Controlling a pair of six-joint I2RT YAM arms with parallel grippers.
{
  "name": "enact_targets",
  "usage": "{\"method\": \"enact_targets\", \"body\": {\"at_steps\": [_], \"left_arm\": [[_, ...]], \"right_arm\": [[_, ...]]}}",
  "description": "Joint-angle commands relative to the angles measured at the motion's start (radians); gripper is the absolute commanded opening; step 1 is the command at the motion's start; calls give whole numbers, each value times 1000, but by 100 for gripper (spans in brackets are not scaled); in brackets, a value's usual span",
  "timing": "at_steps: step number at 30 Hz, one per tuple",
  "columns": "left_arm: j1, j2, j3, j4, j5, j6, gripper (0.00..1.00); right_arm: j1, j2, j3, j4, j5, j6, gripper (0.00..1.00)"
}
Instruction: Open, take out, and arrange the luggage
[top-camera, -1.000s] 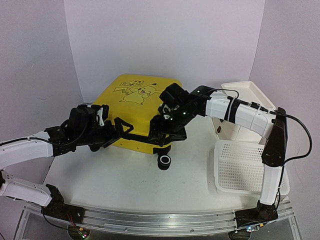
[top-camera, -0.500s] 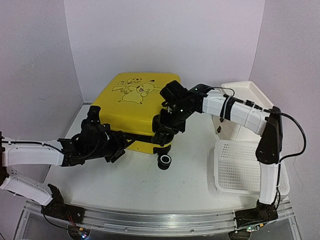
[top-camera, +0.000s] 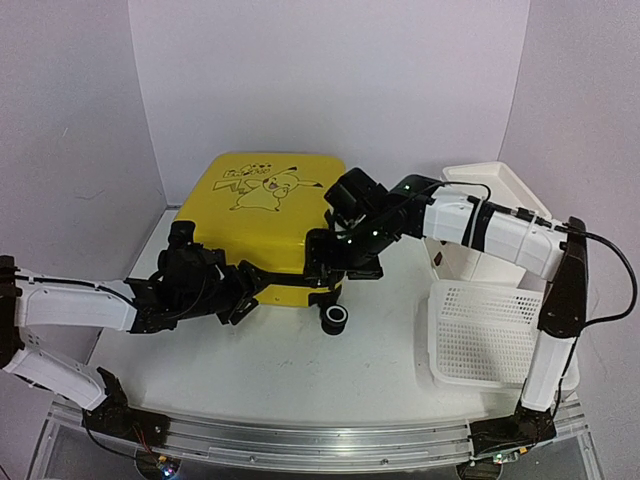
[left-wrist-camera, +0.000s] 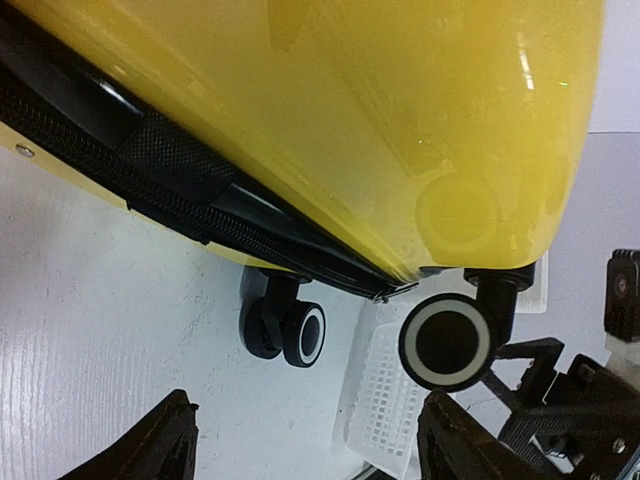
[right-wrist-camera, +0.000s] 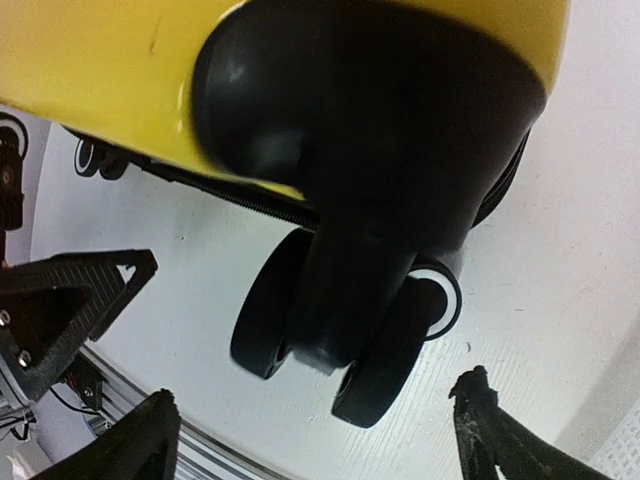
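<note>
Left gripper (left-wrist-camera: 310, 455) hangs open at the luggage's (top-camera: 262, 215) near left edge, its two dark fingers (left-wrist-camera: 165, 445) spread wide with nothing between them, pointing at the black zipper band (left-wrist-camera: 150, 190) and not touching it. Right gripper (right-wrist-camera: 315, 430) is at the luggage's near right corner, also open. Its fingertips stand apart on either side of a black caster wheel (right-wrist-camera: 345, 330) just beyond them, and the wrist view shows a gap on both sides. The yellow luggage lies flat on the white table (top-camera: 250, 370) with its lid upward and the black Pikachu drawing (top-camera: 262, 185) facing the overhead camera. Its two shells sit together along the zipper band. Another wheel with a pale ring (top-camera: 333, 320) juts from the same near right corner toward the arm bases. To the right of the luggage stands a white cabinet (top-camera: 480, 190), and nearer than that, also to the luggage's right, a white perforated basket (top-camera: 480, 335).
</note>
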Motion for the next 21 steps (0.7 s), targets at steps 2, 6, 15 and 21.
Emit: {"method": "enact_targets", "body": {"at_steps": [2,6,15,21], "left_arm": [[-2,-61,-20,60,-56,41,77],[-2,-74,-33,60,-51,47,77],[-2,-98,-50,60,-56,42,77],[-2,-101,-44,60,-58,50,78]], "right_arm": [[59,-59,-62,114,96,-81,98],[93,-13,-55,125,285,-55,98],[117,47,-45,50,563,-97,82],[153,108,18,-16,702,-187,60]]}}
